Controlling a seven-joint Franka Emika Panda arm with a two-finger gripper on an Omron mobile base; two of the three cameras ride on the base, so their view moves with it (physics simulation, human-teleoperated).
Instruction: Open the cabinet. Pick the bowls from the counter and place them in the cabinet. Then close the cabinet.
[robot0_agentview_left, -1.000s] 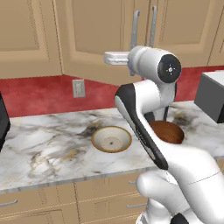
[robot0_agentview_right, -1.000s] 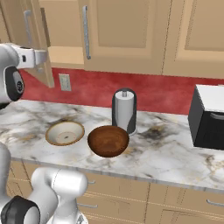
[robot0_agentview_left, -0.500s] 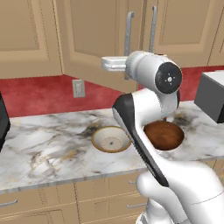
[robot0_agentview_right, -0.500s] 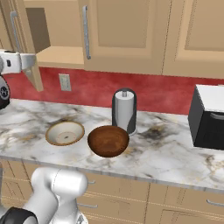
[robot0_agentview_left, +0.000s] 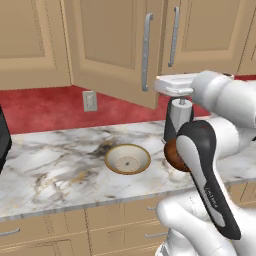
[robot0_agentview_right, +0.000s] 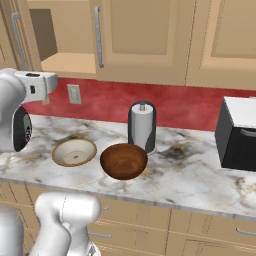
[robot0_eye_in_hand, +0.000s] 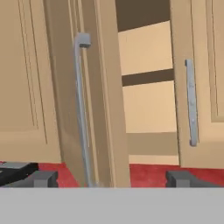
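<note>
The claw (robot0_eye_in_hand: 109, 177), fingers apart and empty, faces the cabinet (robot0_eye_in_hand: 148, 100), whose left door (robot0_agentview_left: 112, 45) hangs half open. That door could block a bowl's path. Cream bowl (robot0_agentview_right: 74, 152) and brown bowl (robot0_agentview_right: 123, 160) sit on the counter (robot0_agentview_right: 200, 175) below the cabinet.

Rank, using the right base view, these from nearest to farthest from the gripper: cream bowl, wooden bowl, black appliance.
1. Cream bowl, on the counter below the gripper.
2. Wooden bowl, further right.
3. Black appliance, at the far right.
</note>
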